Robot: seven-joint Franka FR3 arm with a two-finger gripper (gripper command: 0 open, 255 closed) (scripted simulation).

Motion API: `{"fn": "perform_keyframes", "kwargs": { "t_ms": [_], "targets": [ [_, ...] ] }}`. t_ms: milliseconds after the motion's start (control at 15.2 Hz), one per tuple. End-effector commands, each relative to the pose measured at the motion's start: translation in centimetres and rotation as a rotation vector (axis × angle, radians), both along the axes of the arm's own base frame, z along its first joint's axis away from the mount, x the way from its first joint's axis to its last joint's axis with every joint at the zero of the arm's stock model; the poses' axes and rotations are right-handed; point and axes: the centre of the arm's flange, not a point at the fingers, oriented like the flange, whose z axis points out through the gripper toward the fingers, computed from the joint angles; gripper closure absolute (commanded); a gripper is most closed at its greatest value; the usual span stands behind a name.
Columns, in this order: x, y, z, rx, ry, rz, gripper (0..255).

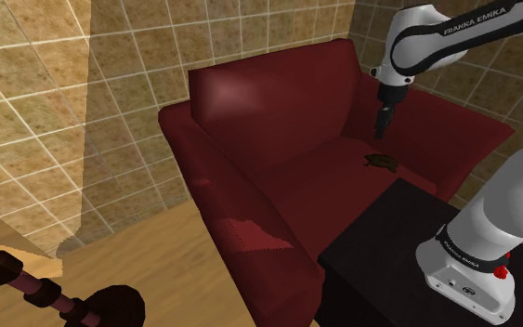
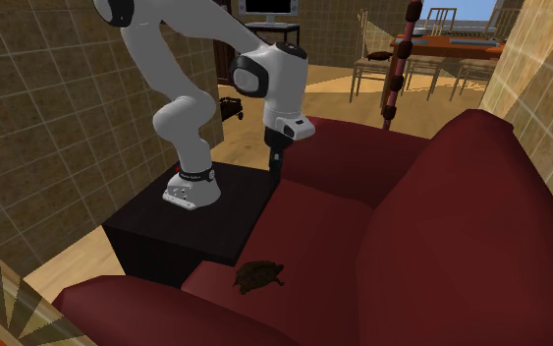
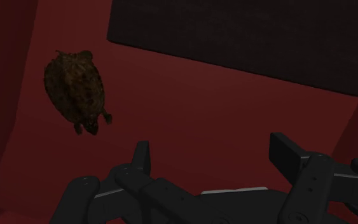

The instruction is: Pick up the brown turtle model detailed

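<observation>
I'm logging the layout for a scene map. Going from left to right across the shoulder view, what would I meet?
dark beaded pole → sofa's armrest → brown turtle → arm's white base

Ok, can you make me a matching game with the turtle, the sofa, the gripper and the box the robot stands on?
Things:
1. turtle
2. sofa
3. gripper
4. stand

Matches:
A. dark red all over
B. black box beside the sofa
C. brown, lying on the sofa
D. open, holding nothing

Pairs: 1-C, 2-A, 3-D, 4-B
</observation>
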Motion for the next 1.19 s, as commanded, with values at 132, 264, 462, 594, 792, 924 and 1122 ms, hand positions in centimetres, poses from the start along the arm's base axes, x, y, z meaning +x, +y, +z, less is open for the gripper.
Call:
{"fn": "perform_keyframes", "kwargs": {
  "t_ms": [132,264,462,594,792,924,1122],
  "targets": [
    [1.2,-3.1,-4.0,-0.003,0.022,0.062,0],
    [1.9,-4.6,-6.1,-0.004,0.034,0.092,0],
    [3.0,-6.9,-9.2,-0.006,0.052,0.137,0],
    [3.7,-8.3,-11.3,-0.008,0.064,0.167,0],
    [4.8,-10.5,-14.5,-0.009,0.082,0.212,0],
    [5.6,-11.9,-16.6,-0.011,0.094,0.242,0],
    [6.4,-13.1,-19.0,-0.012,0.105,0.27,0]
  ]
}}
